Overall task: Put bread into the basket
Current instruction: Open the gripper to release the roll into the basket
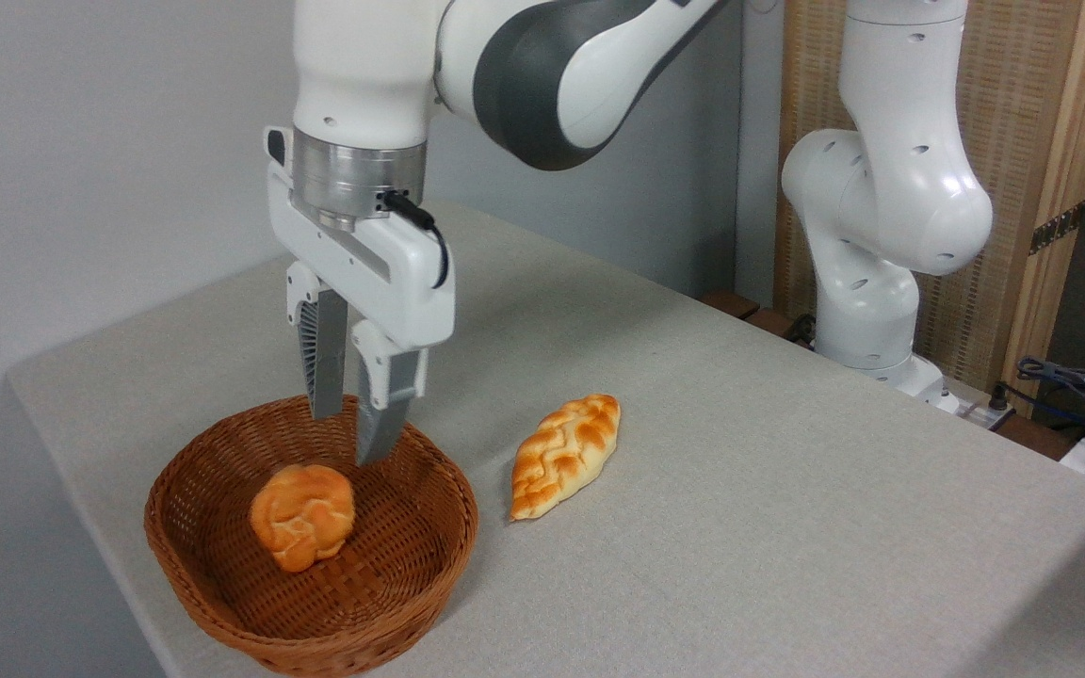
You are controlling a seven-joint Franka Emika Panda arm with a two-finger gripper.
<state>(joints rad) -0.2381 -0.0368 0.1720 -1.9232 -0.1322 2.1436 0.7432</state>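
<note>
Bread (302,517): a small round orange-golden knotted bun with paler creases; it lies on the woven floor of the basket, slightly left of centre, with nothing gripping it.
Basket (448,494): oval, reddish-brown wicker with a thick braided rim; it stands on the surface near the front left corner and is several times wider than the bun.
Tool (348,438): points down at a slight tilt over the rear part of the basket; the two grey fingers stand a narrow gap apart and hold nothing. The fingertips (374,450) hang above rim height, just behind and to the right of the bun; they are clear of the bun, and a sliver of basket shows between them.
Braided loaf (563,454): longer, paler, with pointed ends; it lies on the surface just right of the basket, not touching it, set on a diagonal.
Surface (787,527): light grey, cloth-like cover.
Arm (542,66): white with a grey joint, reaching in from the upper right; its base (867,320) stands at the far right edge of the surface.
</note>
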